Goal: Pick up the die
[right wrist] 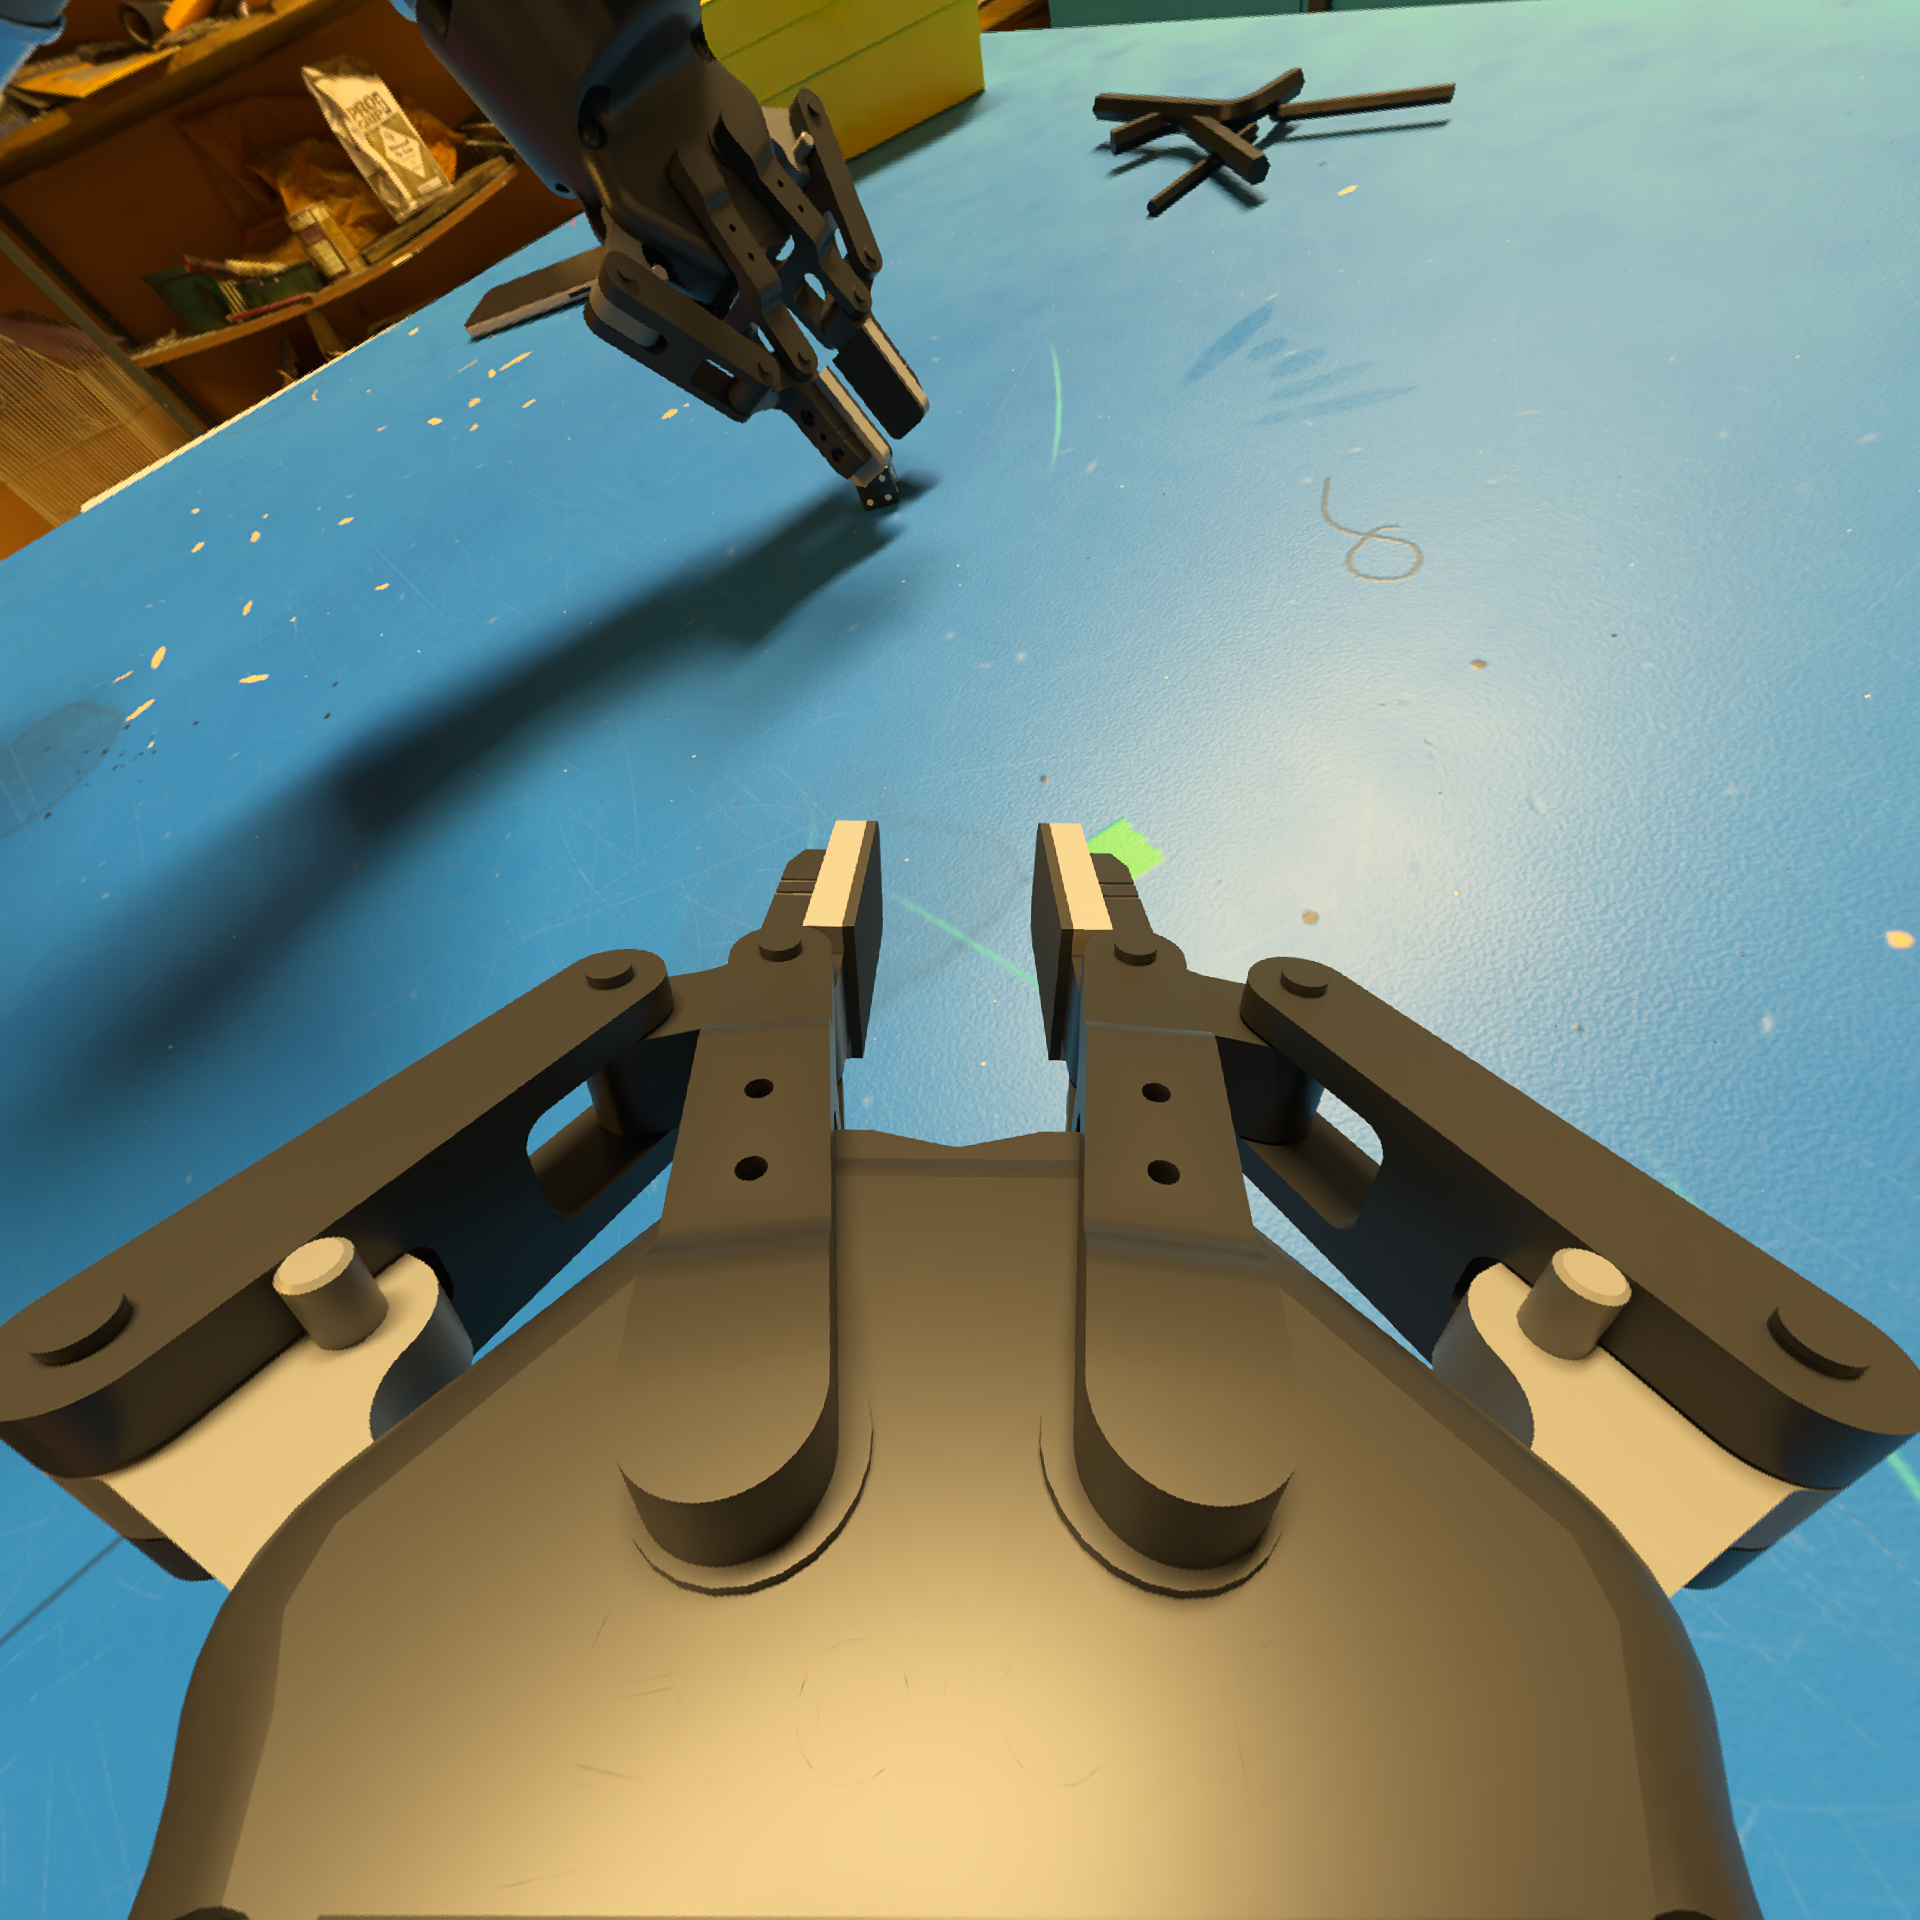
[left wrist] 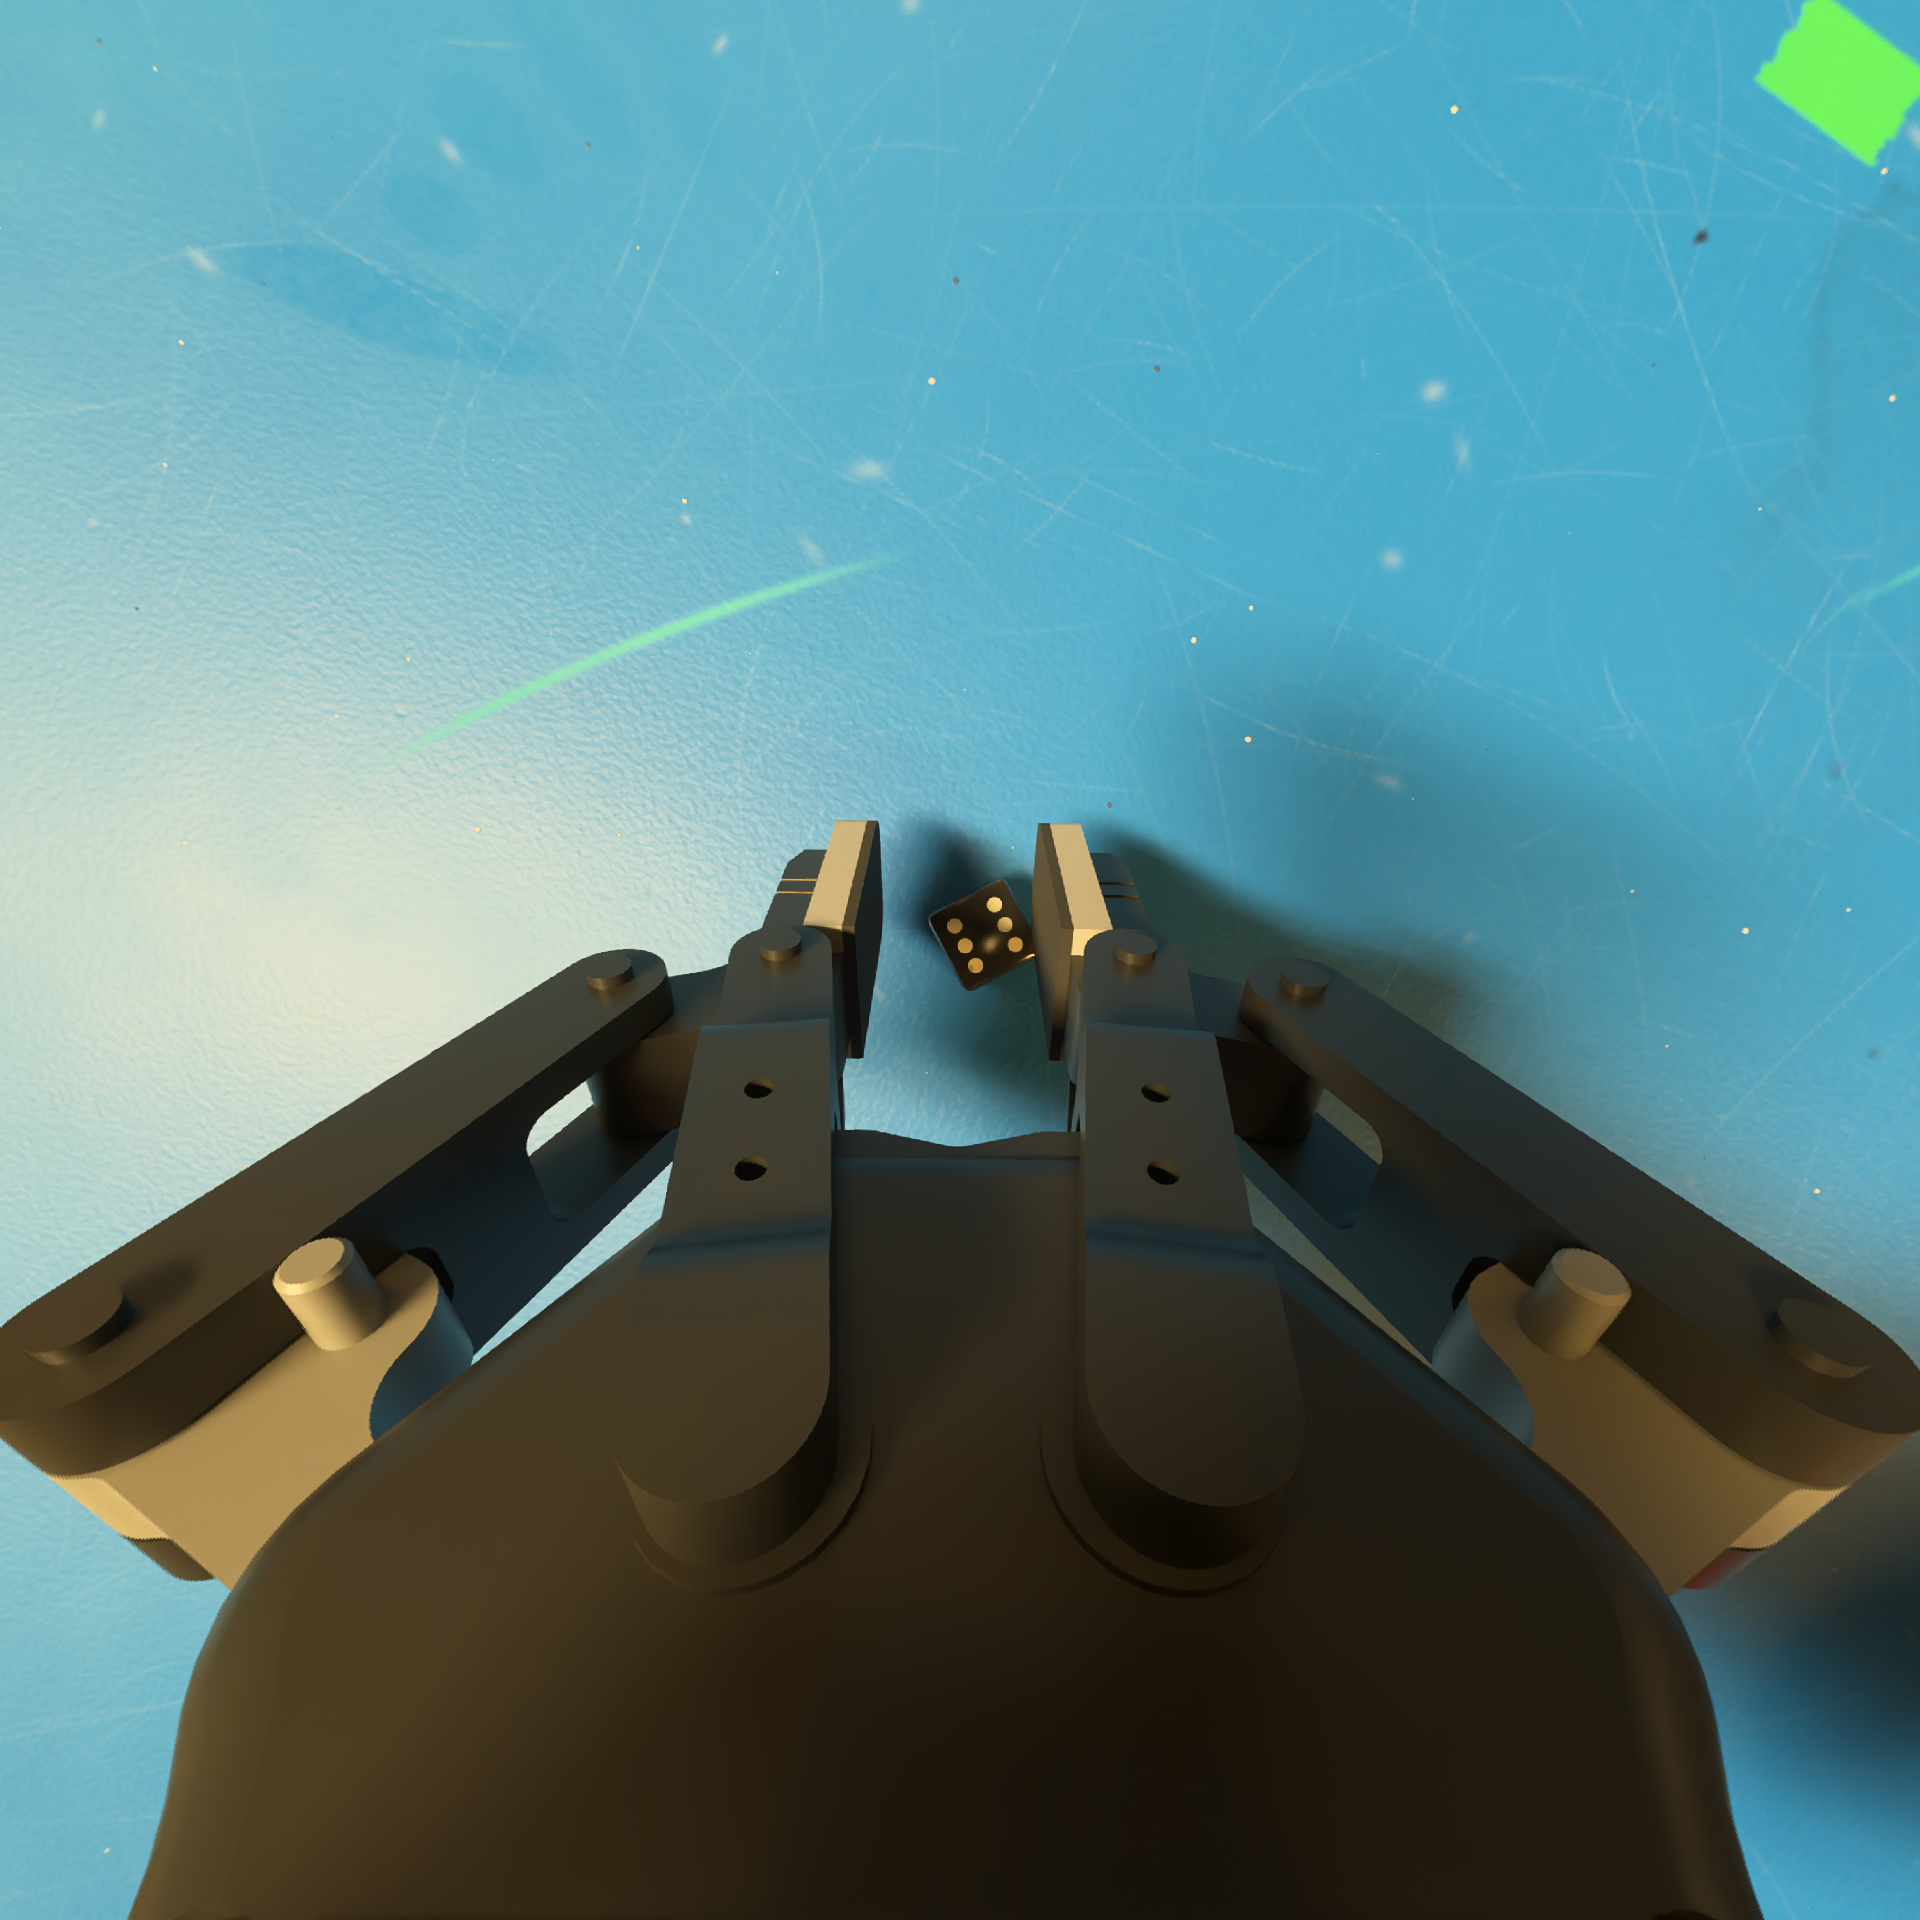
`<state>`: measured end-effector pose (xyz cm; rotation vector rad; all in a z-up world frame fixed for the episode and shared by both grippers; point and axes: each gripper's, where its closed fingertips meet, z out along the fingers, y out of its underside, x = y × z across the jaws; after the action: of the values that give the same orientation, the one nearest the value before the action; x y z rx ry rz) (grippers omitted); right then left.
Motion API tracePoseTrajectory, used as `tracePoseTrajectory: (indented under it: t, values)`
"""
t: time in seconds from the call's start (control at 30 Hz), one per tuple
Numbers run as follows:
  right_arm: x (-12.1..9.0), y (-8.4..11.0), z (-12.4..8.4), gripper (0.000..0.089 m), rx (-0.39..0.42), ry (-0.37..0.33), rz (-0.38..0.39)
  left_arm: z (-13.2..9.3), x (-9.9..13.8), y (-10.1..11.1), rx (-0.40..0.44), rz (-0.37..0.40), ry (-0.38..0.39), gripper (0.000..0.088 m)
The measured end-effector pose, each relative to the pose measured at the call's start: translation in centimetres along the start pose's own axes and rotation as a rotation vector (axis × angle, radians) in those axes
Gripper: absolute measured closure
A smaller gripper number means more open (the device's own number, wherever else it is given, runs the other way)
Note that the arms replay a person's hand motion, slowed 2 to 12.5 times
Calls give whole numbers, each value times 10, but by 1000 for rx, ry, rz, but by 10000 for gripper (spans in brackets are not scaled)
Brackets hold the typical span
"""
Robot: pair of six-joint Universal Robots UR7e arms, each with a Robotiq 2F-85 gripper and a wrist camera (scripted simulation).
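Observation:
The die (left wrist: 982, 935) is small and black with pale pips. It lies on the blue table (left wrist: 520, 416) between the fingers of my left gripper (left wrist: 958, 842), close to the right-hand pad (left wrist: 1065, 914) and clear of the left one. The left gripper is open around it. In the right wrist view the left gripper (right wrist: 891, 447) reaches down to the table with the die (right wrist: 880, 497) at its fingertips. My right gripper (right wrist: 958, 842) is open and empty, hovering above the table well short of the die.
A green tape patch (right wrist: 1127, 847) lies just past the right gripper's tip and also shows in the left wrist view (left wrist: 1844, 88). A pile of dark sticks (right wrist: 1226, 125), a yellow box (right wrist: 862, 62) and a flat dark plate (right wrist: 530, 296) sit far back. The table edge and shelves (right wrist: 208, 208) are at upper left.

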<state>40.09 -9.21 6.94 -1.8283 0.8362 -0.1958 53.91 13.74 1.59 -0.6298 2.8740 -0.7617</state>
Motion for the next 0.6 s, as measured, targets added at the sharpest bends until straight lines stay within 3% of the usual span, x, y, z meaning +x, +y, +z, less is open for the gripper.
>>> tracePoseTrajectory:
  t: [0.6]
  values:
    - [0,1,0,627,-6,2,-9,0,2,0,-6,-41,-5,670]
